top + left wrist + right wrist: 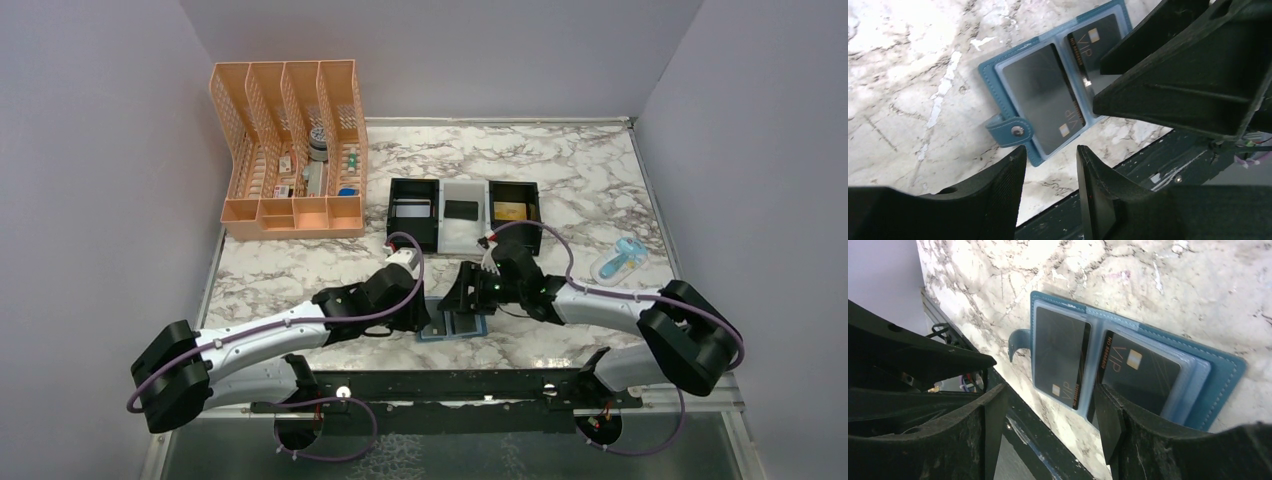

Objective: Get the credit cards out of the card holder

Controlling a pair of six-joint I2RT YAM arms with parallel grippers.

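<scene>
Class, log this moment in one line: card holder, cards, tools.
card holder: open flat | cards: two dark ones in its pockets | left tool: open, empty | right tool: open, empty

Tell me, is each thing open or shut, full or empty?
card holder, open, lying flat on the table
snap tab, undone
dark cards, two, tucked in the pockets
left gripper, open, empty
right gripper, open, empty
tray, all three compartments filled
</scene>
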